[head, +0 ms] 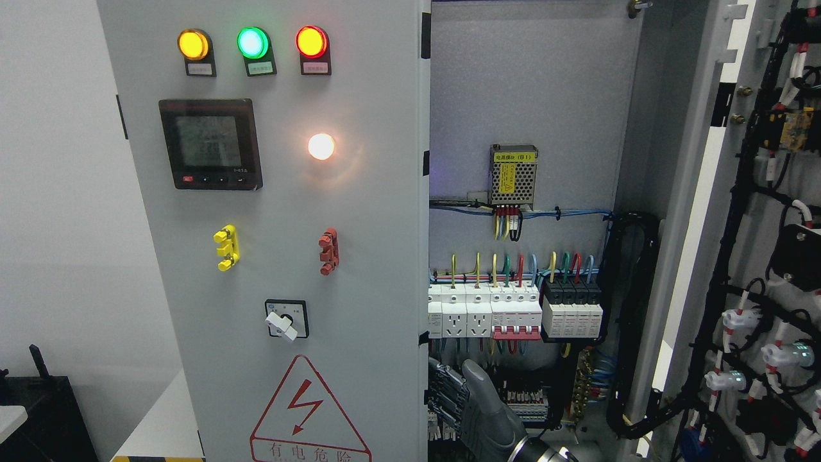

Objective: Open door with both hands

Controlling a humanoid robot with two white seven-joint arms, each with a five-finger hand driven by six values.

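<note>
Head view, 1 camera, close and level, facing the cabinet's left door (282, 256), open interior (526, 115) at right

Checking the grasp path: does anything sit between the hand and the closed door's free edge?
Nothing visible does. The right hand is low in the open side of the cabinet, right beside the free edge of the closed door. Whether they touch cannot be told.

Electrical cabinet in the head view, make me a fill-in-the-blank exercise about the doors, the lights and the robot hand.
1. Of the three indicator lamps on the left door, the middle lamp glows ____.
2. The right door stands ____, showing its wiring.
3. The robot hand is at the ____ door's inner edge.
4. The warning triangle shows a red ____ symbol.

Missing words: green; open; left; lightning bolt
</note>
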